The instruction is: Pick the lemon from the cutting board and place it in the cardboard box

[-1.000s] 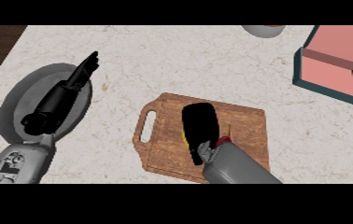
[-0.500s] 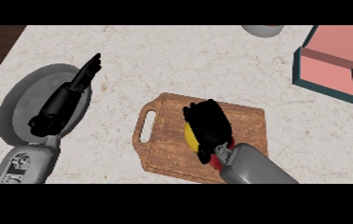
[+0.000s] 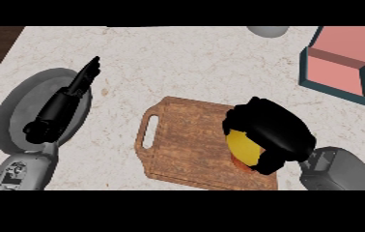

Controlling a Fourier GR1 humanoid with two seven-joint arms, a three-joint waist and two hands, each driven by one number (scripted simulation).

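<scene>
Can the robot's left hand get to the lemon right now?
Probably not easily. The left hand rests open over the grey plate, away from the cutting board, and the right hand is already curled over the lemon, covering it.

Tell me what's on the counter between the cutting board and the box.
Nothing. In the head view only bare speckled counter lies between the cutting board and the box; the right hand, curled over the lemon, hangs above the board's right end.

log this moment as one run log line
phase: lift | right robot hand: curled round lemon above cutting board | left robot hand: open, over plate | cardboard box: far right
</scene>
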